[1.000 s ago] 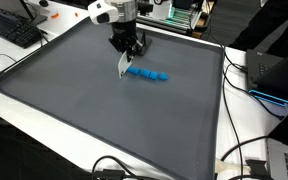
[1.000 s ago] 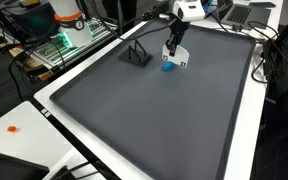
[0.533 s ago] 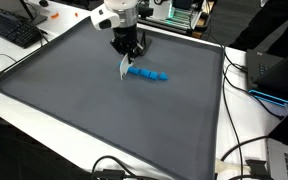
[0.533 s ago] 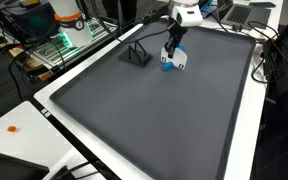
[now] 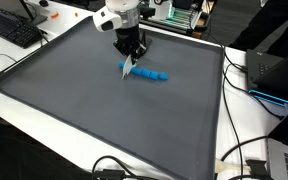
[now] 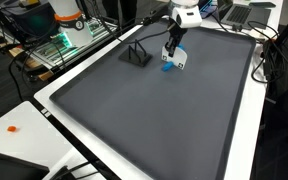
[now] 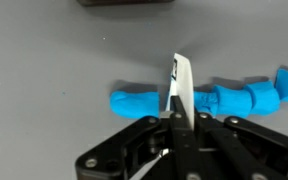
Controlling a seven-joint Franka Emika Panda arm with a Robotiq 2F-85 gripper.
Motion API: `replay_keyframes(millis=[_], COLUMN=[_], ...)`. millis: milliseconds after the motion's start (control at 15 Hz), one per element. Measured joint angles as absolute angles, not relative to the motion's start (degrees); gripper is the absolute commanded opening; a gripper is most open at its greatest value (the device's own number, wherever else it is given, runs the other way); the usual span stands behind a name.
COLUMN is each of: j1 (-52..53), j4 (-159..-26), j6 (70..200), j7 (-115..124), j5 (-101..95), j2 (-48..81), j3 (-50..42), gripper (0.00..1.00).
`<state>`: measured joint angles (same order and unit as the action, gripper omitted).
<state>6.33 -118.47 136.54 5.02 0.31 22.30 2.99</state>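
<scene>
1. On a white table [image 6: 29, 125] lies a big dark grey mat [image 5: 104, 120], which fills most of both exterior views. Around it are a keyboard [image 5: 12, 30] and some cables [image 5: 234, 160].
2. Above the far part of the mat hangs the gripper [image 5: 132, 57]. Its fingers are pressed fully together on a broad, flat white blade [image 7: 181, 85], which points down at the mat.
3. Flat on the mat, just beside the blade's end, lies a roll of blue dough [image 5: 152, 74]. I cannot tell if they touch.
4. The wrist view shows that the blue dough is cut into several rounded pieces and that the blade crosses in front of it.
5. An exterior view shows a black stand [image 6: 136, 55] near the gripper.
</scene>
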Motion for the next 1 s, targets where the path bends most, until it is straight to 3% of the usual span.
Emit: replay_keyframes(millis=[1000], j1=[6.28], j4=[-121.03], j6=[136.71], j7=[16.45], j5=[3.36], j2=[15.98], j3=[2.41], gripper=[0.01])
